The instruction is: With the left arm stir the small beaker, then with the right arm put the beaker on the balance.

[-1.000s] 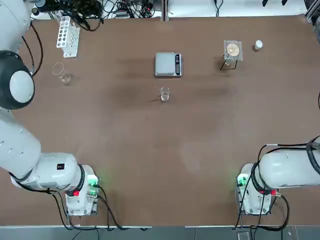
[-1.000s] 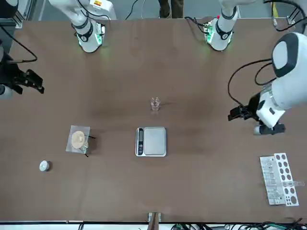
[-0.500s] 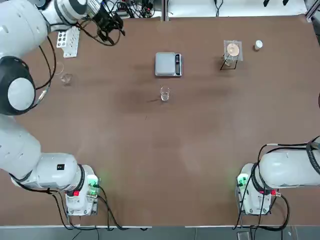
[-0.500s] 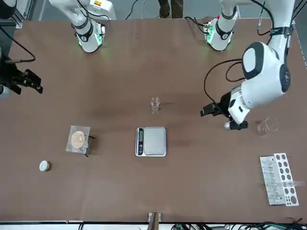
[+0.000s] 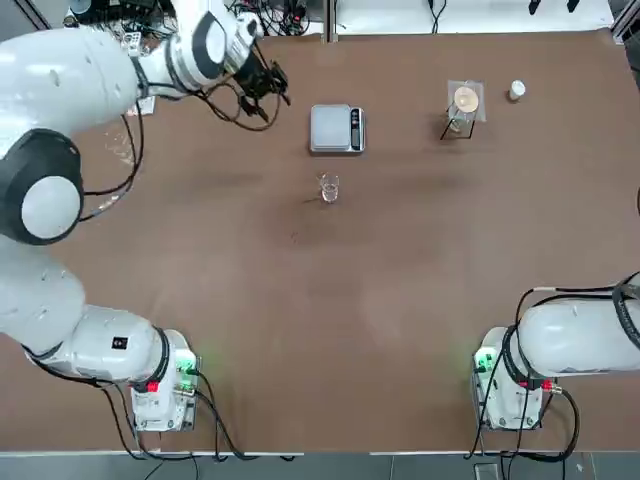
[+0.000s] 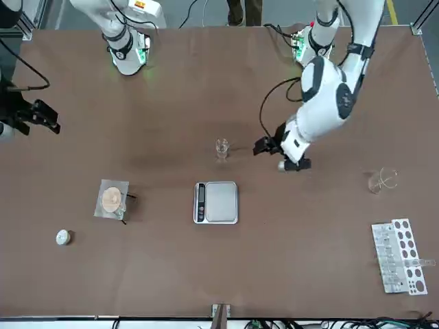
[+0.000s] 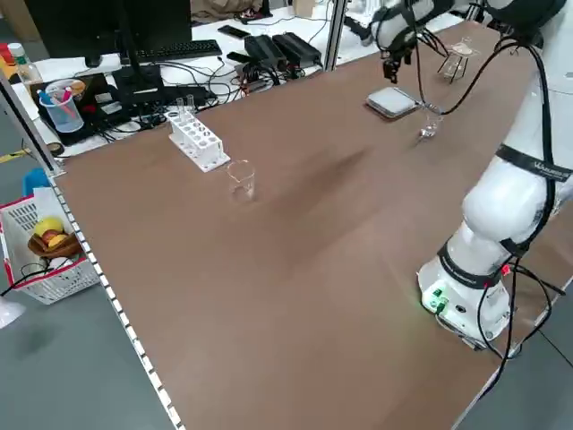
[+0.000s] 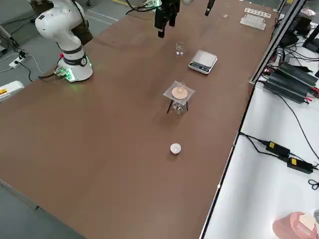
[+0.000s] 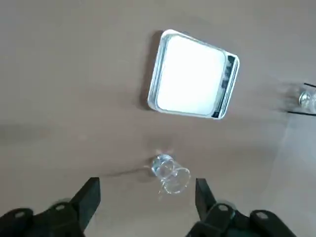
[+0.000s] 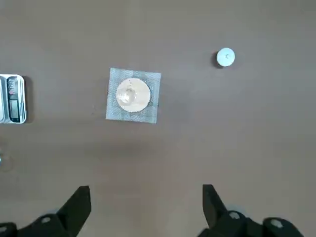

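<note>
Swung inward since the earlier frame, from the rack side toward the small beaker: left tool [image 9: 147, 185]. Now raised above the surface [image 6: 164, 274], about 10 o'clock from the beaker; released, black angular fingers apart.

Small beaker [image 5: 330, 187]: clear thin glass, cylindrical, upright on smooth matte brown surface, near the balance [image 5: 331, 129] at its 6 o'clock. Balance flat, grey-cased, rounded corners; square silvery plate, dark control strip at 3 o'clock.

Right tool [image 10: 146, 192]: parked above the surface, roughly 4 o'clock from the balance, black fingers apart, released.

Other things, by clock from the balance, 12 away from robot:
- Between 2 and 3: dark wire stand [image 8: 170, 106], square gauze [image 8: 190, 94] on top with pale round centre; clear glass vessel [image 8: 178, 107] below. Farther along, small round white cap [image 8: 175, 148].
- About 9: larger clear glass vessel [image 6: 383, 180], wide-rimmed, well apart.
- Between 9 and 10: white rack [image 6: 409, 257], rows of round holes, clear tube [image 6: 420, 262] lying across.

In the way: left arm [image 5: 60, 200], glossy white shell, grey joints, looping black cables [image 5: 135, 165]; rack partly hidden from overhead.
</note>
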You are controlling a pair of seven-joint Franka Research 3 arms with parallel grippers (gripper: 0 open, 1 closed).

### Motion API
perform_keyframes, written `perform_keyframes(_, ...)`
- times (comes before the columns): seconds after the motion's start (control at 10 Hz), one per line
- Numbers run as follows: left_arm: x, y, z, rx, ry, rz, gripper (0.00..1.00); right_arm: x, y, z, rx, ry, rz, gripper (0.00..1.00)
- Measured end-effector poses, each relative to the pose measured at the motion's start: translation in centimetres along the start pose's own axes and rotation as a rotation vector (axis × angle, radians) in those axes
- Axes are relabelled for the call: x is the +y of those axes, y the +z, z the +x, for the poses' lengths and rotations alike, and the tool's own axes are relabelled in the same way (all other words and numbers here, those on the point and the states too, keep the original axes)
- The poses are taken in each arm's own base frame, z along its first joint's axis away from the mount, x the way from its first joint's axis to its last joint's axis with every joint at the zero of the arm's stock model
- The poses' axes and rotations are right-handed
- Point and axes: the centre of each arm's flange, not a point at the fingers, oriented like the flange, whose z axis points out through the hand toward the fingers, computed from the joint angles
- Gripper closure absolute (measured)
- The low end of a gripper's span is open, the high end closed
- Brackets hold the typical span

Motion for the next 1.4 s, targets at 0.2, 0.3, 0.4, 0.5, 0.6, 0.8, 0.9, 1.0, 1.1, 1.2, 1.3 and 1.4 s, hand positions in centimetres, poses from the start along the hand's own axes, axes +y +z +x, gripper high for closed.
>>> perform_keyframes(0.2, 0.3, 4.7, -2.4, -0.001, 0.024, 0.018, 0.28, 0.0, 0.3, 0.0, -0.007, 0.000, 0.000, 0.00)
perform_keyframes(0.3, 0.3, 6.2, -2.9, -0.009, 0.028, 0.023, 0.29, 0.0, 0.4, -0.1, -0.010, 0.000, 0.000, 0.00)
perform_keyframes(0.4, -0.1, 7.2, -2.8, -0.015, 0.029, 0.031, 0.30, 0.0, 0.5, -0.1, -0.010, 0.000, 0.000, 0.00)
perform_keyframes(0.5, -0.4, 8.0, -2.7, -0.023, 0.032, 0.039, 0.33, 0.0, 0.5, -0.1, -0.011, -0.001, 0.001, 0.00)
perform_keyframes(0.6, -0.1, 8.7, -2.9, -0.030, 0.042, 0.041, 0.33, -0.1, 0.4, -0.2, -0.012, -0.001, 0.006, 0.00)
perform_keyframes(0.8, 1.1, 10.5, -4.7, -0.051, 0.073, 0.047, 0.35, -0.1, 0.3, -0.3, -0.012, -0.001, 0.014, 0.00)
perform_keyframes(0.9, 1.8, 11.4, -5.8, -0.064, 0.091, 0.052, 0.37, -0.2, 0.3, -0.3, -0.012, -0.001, 0.015, 0.00)
perform_keyframes(1.0, 2.4, 11.9, -6.8, -0.074, 0.107, 0.054, 0.38, -0.2, 0.3, -0.3, -0.011, -0.001, 0.015, 0.00)
perform_keyframes(1.1, 2.7, 12.3, -7.3, -0.075, 0.128, 0.061, 0.39, -0.2, 0.3, -0.3, -0.011, -0.001, 0.016, 0.00)
perform_keyframes(1.2, 2.8, 12.4, -7.4, -0.072, 0.149, 0.072, 0.40, -0.2, 0.3, -0.3, -0.011, -0.001, 0.016, 0.00)
perform_keyframes(1.3, 2.6, 12.6, -7.3, -0.072, 0.159, 0.081, 0.42, -0.2, 0.3, -0.3, -0.012, -0.001, 0.016, 0.00)
perform_keyframes(1.4, 2.4, 12.8, -7.2, -0.073, 0.158, 0.084, 0.44, -0.2, 0.3, -0.3, -0.012, -0.001, 0.016, 0.00)
